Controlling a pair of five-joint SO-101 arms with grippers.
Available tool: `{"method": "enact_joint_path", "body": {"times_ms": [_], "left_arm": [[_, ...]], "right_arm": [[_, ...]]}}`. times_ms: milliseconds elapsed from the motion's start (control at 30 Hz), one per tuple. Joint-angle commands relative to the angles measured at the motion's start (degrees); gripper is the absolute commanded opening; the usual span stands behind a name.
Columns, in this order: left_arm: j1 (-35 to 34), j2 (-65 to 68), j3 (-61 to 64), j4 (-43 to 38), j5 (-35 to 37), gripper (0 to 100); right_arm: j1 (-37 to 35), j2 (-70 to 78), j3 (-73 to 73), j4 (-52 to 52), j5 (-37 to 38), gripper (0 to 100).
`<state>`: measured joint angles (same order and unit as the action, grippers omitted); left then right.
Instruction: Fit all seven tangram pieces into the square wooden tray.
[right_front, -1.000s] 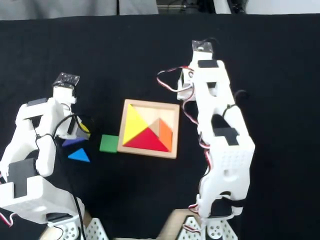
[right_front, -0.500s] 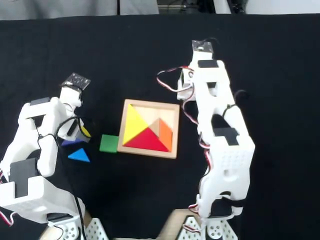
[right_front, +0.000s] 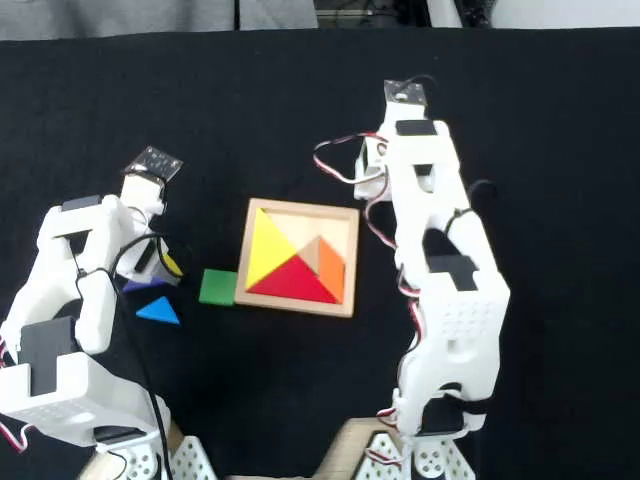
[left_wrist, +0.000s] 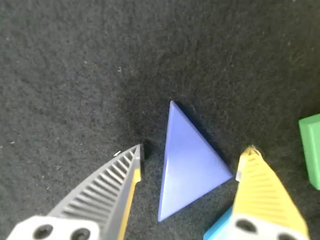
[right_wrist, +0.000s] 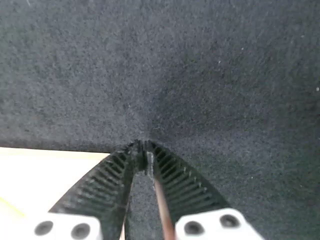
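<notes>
The square wooden tray (right_front: 349, 262) lies mid-table and holds yellow, red, orange and tan pieces. A green square (right_front: 217, 286) rests against its left side. Further left lie a light blue triangle (right_front: 158, 311) and a violet-blue triangle (left_wrist: 187, 162). My left gripper (left_wrist: 194, 149) stands open low over the violet-blue triangle, with a grey finger (left_wrist: 117, 175) on one side and a yellow finger (left_wrist: 260, 187) on the other. In the high view the left gripper (right_front: 158, 262) hides most of that triangle. My right gripper (right_wrist: 145, 149) is shut on nothing, over the cloth just beyond the tray's far right corner (right_wrist: 45, 170).
A black cloth covers the whole table. The right arm (right_front: 440, 260) stretches along the tray's right side. The green square's edge (left_wrist: 312, 150) and a corner of the light blue triangle (left_wrist: 220, 230) sit close to the yellow finger.
The left arm's wrist has turned slightly over the violet-blue triangle. The right arm and the pieces have stayed put.
</notes>
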<state>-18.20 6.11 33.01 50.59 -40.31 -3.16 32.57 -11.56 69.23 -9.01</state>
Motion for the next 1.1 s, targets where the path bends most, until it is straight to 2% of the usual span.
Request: {"method": "enact_joint_path", "body": {"times_ms": [0, 200, 400, 1067], "left_arm": [[0.92, -0.62, 0.04, 0.53, -0.44, 30], [1.01, -0.62, -0.57, 2.64, -0.44, 29], [1.01, -0.62, -0.57, 2.46, -0.53, 20], [1.01, -0.88, -2.07, 2.99, 0.00, 20]], "right_arm": [[0.09, -0.48, -0.31, -0.70, 0.44, 1.3], [0.09, -0.48, -0.40, -0.70, 0.44, 1.4], [0.09, -0.48, -0.22, -1.67, 0.44, 1.2], [0.09, -0.48, -0.22, -1.76, 0.44, 1.2]]}}
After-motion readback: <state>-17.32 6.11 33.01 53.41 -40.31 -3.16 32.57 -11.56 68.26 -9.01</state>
